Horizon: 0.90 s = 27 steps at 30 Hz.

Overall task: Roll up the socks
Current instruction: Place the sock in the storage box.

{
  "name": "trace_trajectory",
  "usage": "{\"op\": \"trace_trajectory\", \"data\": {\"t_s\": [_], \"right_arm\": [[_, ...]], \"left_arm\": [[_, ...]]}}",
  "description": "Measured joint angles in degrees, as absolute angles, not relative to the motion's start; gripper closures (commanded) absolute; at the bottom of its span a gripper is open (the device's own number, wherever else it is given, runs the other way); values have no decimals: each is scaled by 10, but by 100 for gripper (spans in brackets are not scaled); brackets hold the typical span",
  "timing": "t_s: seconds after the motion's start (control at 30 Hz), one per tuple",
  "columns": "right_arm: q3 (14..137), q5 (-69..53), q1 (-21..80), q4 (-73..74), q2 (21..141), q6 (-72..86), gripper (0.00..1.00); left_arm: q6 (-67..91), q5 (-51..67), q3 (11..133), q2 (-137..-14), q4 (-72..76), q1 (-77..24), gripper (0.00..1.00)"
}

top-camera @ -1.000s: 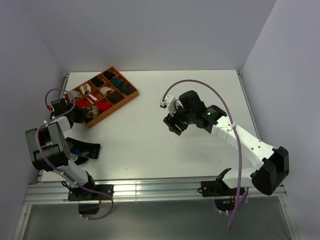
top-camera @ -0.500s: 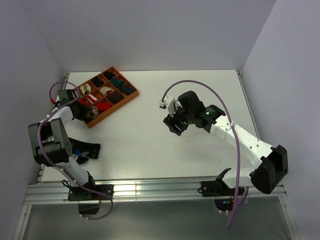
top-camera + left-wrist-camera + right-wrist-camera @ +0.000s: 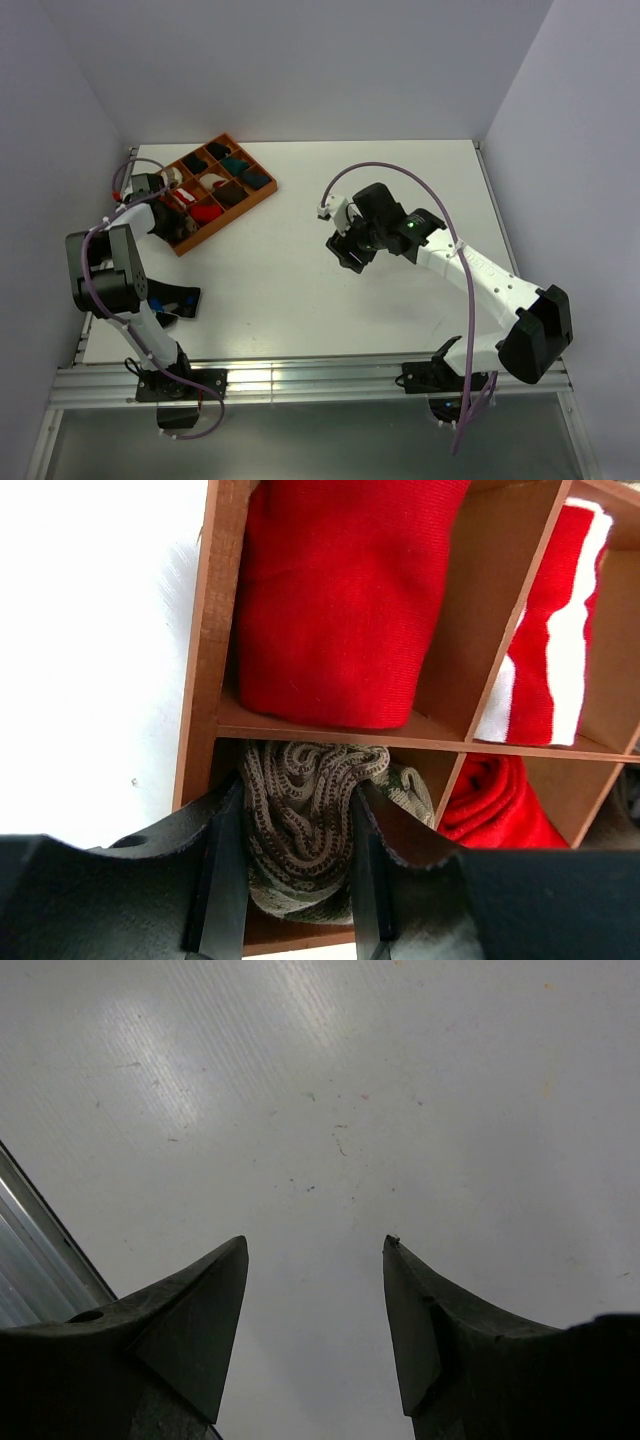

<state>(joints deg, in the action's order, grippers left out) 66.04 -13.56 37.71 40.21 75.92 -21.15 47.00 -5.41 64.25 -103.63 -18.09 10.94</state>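
Since a second ago the left arm has lowered a little and turned, over the near corner of the tray (image 3: 196, 680). The left end effector (image 3: 295, 880) reaches into the corner compartment, clamped on either side of the rolled tan-and-brown patterned sock (image 3: 300, 790). A plain red roll (image 3: 335, 600) fills the next compartment. The right end effector (image 3: 315, 1245) has barely shifted, jaws apart and empty over bare worktop (image 3: 400, 1080). This sock looks rolled and stowed, so letting go probably comes next. The patched red sock is in another compartment.
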Motion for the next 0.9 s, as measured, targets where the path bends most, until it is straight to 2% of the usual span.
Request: {"op": "trace_trajectory", "data": {"t_s": [0.8, 0.83, 0.9], "right_arm": [[660, -138, 377, 416, 765, -220, 39], [660, -139, 377, 416, 767, -221, 39], [660, -140, 377, 416, 772, -222, 39]], "left_arm": [[467, -185, 787, -1121, -351, 57, 100], [468, -188, 789, -1123, -354, 56, 99], [469, -194, 794, -1125, -360, 53, 91]]}}
